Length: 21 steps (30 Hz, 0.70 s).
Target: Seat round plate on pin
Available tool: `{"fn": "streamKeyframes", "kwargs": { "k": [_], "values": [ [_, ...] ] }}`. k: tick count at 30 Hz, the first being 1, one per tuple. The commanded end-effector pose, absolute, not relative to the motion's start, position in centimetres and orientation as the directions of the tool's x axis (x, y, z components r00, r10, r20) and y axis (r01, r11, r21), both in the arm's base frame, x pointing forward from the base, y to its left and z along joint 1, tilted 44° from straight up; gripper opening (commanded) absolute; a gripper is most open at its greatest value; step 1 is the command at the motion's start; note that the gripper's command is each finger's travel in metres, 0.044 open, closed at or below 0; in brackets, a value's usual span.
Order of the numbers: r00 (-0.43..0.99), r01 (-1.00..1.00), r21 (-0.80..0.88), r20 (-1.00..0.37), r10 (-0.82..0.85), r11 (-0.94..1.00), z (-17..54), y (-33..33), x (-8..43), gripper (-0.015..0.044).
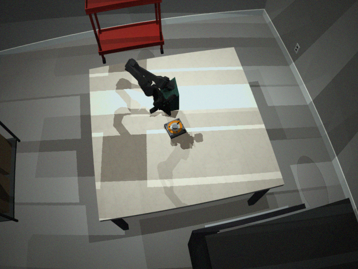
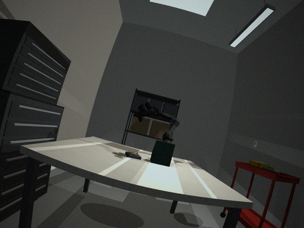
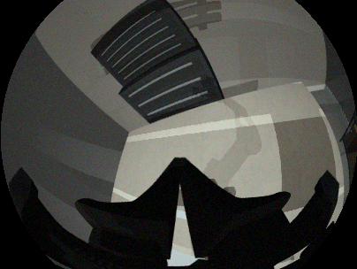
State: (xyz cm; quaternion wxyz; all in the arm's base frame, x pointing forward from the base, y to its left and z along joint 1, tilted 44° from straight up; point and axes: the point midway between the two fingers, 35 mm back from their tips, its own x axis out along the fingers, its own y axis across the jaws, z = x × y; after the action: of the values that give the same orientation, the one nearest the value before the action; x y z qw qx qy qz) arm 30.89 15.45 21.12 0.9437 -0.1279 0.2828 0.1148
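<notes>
Top view: I see the round plate point(image 1: 175, 126), orange ring, on its dark base point(image 1: 175, 128) mid-bench point(image 1: 202, 162), centre post point(image 1: 175, 125) poking through. Tool point(image 1: 160, 110) hangs just beyond the base on the arm's side, not touching the plate. Can't make out the pin or the tab from here.

Exterior view: arm folded high over the green pedestal point(image 2: 162, 154), tool point(image 2: 140, 113) well above the bench; base point(image 2: 133, 154) sits left of the pedestal.

Wrist view: tool point(image 3: 178, 191) clenched on nothing, fingers nearly meeting, aimed across the bench toward the drawer cabinet point(image 3: 155, 58). Plate not visible.
</notes>
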Motion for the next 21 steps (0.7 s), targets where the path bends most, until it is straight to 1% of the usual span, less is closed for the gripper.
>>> {"fn": "streamKeyframes", "kwargs": {
  "k": [1, 5, 7, 10, 13, 15, 17, 21],
  "values": [
    [0.709, -0.214, -0.235, -0.705, -0.015, 0.948, 14.6, 13.8, 31.1, 0.0],
    [0.565, -0.146, -0.342, -0.799, -0.206, 0.928, 8.3, 11.2, 30.1, 0.0],
    [0.538, -0.137, -0.363, -0.808, -0.239, 0.921, 7.3, 10.7, 29.8, 0.0],
    [0.416, -0.11, -0.463, -0.825, -0.383, 0.879, 3.4, 8.5, 28.3, 0.0],
    [0.285, -0.106, -0.576, -0.798, -0.53, 0.81, 0.0, 5.8, 26.1, 0.0],
    [0.254, -0.109, -0.604, -0.785, -0.565, 0.789, -0.7, 5.1, 25.5, 0.0],
    [0.18, -0.125, -0.671, -0.74, -0.648, 0.731, -2.1, 3.3, 23.9, 0.0],
    [0.152, -0.135, -0.696, -0.718, -0.679, 0.706, -2.6, 2.6, 23.2, 0.0]
  ]
}}
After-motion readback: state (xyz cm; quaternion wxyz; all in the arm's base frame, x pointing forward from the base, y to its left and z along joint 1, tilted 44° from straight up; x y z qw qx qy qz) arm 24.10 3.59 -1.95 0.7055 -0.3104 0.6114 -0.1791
